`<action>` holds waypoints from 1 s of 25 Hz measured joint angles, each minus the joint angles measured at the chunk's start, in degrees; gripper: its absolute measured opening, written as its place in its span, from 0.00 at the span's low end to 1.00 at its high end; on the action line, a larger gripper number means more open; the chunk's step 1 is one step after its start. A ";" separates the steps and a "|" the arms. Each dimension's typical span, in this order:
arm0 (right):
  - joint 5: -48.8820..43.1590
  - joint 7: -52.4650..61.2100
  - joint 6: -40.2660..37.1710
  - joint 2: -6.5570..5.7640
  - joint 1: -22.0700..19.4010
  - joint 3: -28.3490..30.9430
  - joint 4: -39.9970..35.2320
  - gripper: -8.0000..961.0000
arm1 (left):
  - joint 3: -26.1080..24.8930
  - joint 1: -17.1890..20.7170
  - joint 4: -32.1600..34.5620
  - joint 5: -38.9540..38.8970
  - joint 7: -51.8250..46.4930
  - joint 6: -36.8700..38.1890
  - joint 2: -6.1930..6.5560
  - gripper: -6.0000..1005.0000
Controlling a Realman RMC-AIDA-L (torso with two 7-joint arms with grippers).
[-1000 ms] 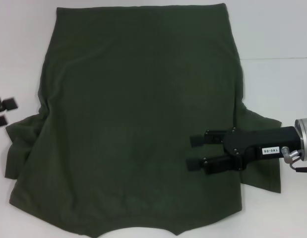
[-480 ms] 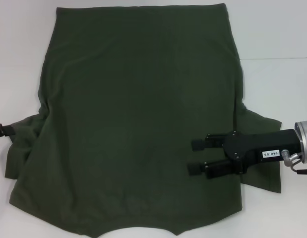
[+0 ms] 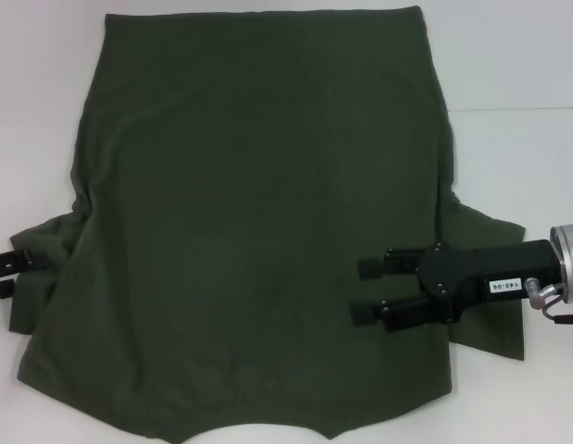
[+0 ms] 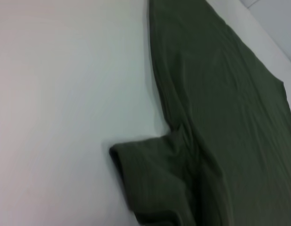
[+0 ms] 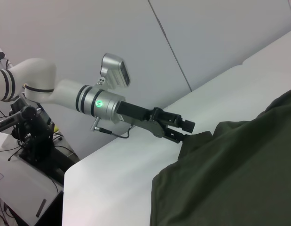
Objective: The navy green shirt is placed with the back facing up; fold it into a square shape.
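The large dark olive-green short-sleeved shirt point(image 3: 258, 222) lies flat, back up, covering most of the white tabletop point(image 3: 517, 65). The right gripper point(image 3: 367, 289) hovers over the shirt body near the right sleeve, jaws apart and empty. The left gripper point(image 5: 186, 131) meets the left sleeve edge; its jaws have not clamped. Judgement: each sleeve should be gripped at its outer edge and folded inward evenly. Plain grey wall panels point(image 5: 206, 28) stand behind.
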 joint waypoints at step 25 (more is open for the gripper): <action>-0.77 -0.35 0.07 0.26 0.24 0.00 0.00 0.98 | 1.01 -1.19 -1.32 0.03 0.75 -2.17 -0.67 0.82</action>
